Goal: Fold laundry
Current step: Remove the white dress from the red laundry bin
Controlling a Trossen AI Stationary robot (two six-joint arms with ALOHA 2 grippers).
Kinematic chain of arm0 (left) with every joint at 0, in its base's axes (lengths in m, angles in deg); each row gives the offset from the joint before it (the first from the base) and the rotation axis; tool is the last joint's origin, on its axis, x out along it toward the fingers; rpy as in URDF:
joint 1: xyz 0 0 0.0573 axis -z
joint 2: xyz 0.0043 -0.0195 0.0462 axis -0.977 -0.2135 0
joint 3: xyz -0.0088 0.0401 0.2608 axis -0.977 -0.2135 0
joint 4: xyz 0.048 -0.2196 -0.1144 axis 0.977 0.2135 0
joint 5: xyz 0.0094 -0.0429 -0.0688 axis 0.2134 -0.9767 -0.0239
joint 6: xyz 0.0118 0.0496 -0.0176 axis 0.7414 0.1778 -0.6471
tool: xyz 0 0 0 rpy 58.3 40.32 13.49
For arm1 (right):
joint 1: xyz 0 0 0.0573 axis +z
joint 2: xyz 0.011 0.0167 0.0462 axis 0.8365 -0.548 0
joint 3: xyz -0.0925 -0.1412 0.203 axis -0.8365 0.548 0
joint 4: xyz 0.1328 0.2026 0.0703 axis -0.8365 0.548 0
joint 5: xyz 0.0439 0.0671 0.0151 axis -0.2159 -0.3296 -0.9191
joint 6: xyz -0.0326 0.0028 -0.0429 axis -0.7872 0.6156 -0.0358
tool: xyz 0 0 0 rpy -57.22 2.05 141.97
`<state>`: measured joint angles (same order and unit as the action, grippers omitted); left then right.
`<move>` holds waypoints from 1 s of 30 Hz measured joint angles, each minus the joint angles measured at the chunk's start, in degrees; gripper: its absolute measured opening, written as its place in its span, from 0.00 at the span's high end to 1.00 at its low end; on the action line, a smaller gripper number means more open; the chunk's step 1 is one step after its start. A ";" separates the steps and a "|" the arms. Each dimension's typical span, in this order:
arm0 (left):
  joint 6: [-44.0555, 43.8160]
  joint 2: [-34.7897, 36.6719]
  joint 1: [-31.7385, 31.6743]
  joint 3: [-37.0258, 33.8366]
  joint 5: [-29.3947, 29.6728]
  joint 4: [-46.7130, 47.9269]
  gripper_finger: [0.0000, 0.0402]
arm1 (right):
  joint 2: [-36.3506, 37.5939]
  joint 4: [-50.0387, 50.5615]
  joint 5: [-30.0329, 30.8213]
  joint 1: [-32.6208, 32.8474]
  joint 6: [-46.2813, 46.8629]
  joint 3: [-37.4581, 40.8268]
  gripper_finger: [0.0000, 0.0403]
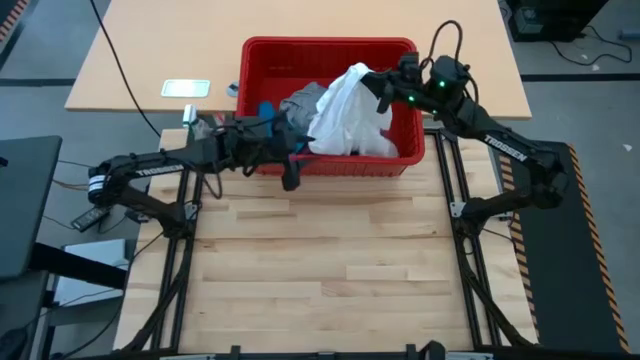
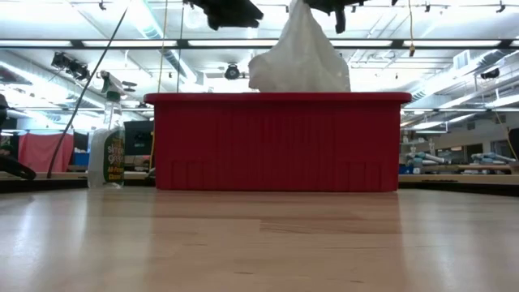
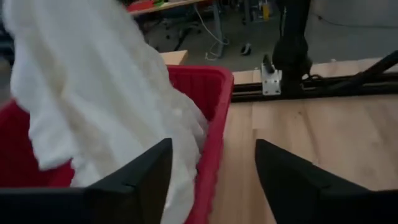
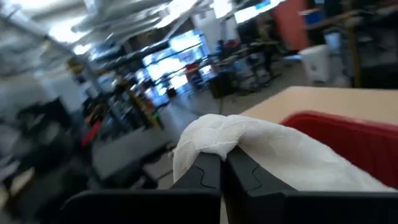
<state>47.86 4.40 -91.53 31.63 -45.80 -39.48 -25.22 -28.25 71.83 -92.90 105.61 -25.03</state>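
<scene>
On the wooden table [image 1: 320, 260], before a workshop room, the right gripper [image 4: 222, 163] holds the white garment [image 1: 345, 110] pinched above the red basket [image 1: 330, 165]. The left gripper [image 3: 211, 180] hovers wide open at the basket's front rim. Grey garment [image 1: 300, 103] mostly hidden.

Red basket [image 1: 331, 165] (laden) on wooden table [image 1: 320, 260]

Red basket [image 1: 330, 52], spray bottle [image 2: 107, 154], phone [image 1: 186, 88]

White garment [image 1: 348, 112]: plain white. Grey garment [image 1: 302, 103]: plain grey. Blue garment [image 1: 266, 108]: bright blue. Basket [image 1: 330, 47]: solid red, ribbed walls. Counter [image 1: 320, 270]: pale wood planks. Both arms: black; right arm [image 1: 510, 145] carries white lettering.
</scene>
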 joint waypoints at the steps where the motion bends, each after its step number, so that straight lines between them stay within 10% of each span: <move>1: 0.17 -0.75 -0.01 0.00 0.04 -0.56 0.38 | 0.04 -0.02 1.83 0.76 1.38 0.00 0.99; 11: -11.82 -4.06 0.26 -0.02 21.52 -1.05 0.33 | 2.12 -0.03 14.42 10.67 5.16 0.00 0.99; 18: -4.44 -4.84 0.31 -0.02 6.94 -3.62 0.36 | 2.56 -0.25 17.81 14.73 4.24 0.00 0.99; 27: -10.16 -5.25 2.29 -0.04 2.92 0.56 0.93 | 4.11 2.86 13.18 15.15 2.49 -4.06 0.99; 30: -10.97 -5.09 3.83 2.58 2.67 1.36 0.97 | 5.11 12.49 10.97 16.11 -0.81 -9.25 0.99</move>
<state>36.90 -0.68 -87.70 34.21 -43.12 -38.11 -20.11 -15.76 82.80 -76.79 104.80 -34.29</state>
